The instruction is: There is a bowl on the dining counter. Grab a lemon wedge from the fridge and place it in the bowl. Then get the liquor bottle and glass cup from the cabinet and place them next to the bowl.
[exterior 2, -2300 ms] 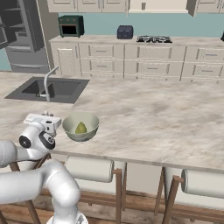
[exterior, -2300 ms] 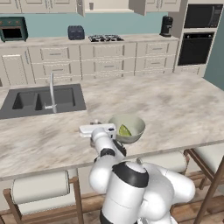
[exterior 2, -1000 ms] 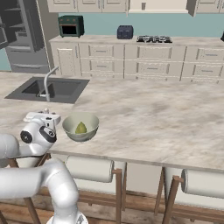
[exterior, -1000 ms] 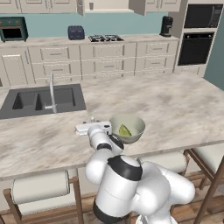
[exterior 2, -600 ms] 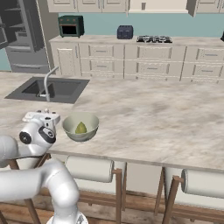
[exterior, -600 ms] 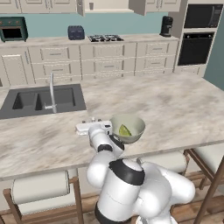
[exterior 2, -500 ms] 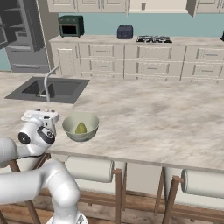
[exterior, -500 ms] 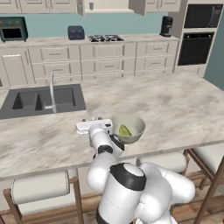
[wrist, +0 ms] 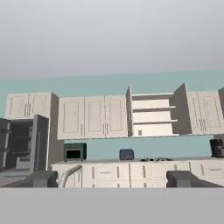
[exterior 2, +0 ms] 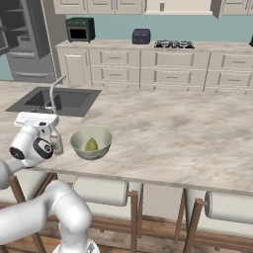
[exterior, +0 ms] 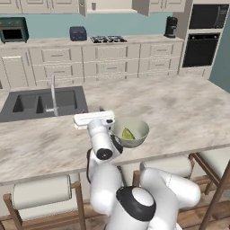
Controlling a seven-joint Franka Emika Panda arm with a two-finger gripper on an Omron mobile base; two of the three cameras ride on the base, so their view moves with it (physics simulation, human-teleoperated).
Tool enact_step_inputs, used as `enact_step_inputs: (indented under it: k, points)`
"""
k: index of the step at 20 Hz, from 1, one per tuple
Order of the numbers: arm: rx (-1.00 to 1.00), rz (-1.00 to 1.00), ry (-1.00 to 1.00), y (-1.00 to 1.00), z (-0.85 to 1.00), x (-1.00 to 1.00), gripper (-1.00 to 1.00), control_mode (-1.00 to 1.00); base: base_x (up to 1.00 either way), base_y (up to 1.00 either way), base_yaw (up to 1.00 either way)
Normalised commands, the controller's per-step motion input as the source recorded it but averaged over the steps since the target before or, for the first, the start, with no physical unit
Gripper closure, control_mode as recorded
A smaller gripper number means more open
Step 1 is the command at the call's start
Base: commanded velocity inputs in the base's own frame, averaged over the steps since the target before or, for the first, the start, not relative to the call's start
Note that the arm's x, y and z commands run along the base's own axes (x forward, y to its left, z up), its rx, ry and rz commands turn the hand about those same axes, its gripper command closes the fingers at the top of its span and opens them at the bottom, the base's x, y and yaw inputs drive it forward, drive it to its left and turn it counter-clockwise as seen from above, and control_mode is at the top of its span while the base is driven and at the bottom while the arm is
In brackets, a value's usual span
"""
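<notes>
While the arm reached over the near edge of the desk [exterior: 188,112], the end effector [wrist: 113,178] pointed level toward the far wall. Its two fingertips [wrist: 41,178] stood wide apart at the bottom of the hand view, with nothing between them. The bowl [exterior: 130,131] sat on the desk just at 3 o'clock of the white hand, with the lemon wedge [exterior: 128,134] lying inside it. In the right base view, the liquor bottle [exterior 2: 57,141] stood upright on the desk at 9 o'clock of the bowl — just beside it, below the hand. The sink [exterior: 42,101] and its tap [exterior: 55,94] lay at 11 o'clock of the bowl. On the far wall the cabinet [wrist: 153,116] stood with both doors open — a small glass cup on its bottom shelf. The fridge [exterior 2: 22,39] stood at the far left, a door ajar.
</notes>
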Motion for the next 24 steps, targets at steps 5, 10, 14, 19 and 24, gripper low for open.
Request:
enact_step_inputs:
  k: [5,10,14,19,24]
  points:
    - [0.0,0.0,-0.02,-0.05,0.88,-0.32,-1.0,-1.0,0.0,0.0,0.0]
    - [0.03,0.0,0.13,-0.17,0.91,-0.52,-1.0,-1.0,0.0,0.0,0.0]
    - [0.0,-0.01,0.12,-0.17,0.87,-0.59,-1.0,-1.0,0.0,0.0,0.0]
    - [0.0,-0.02,0.1,-0.18,0.89,-0.64,-1.0,-1.0,0.0,0.0,0.0]
    - [0.0,-0.06,0.08,-0.23,0.83,-0.54,-1.0,-1.0,0.0,0.0,0.0]
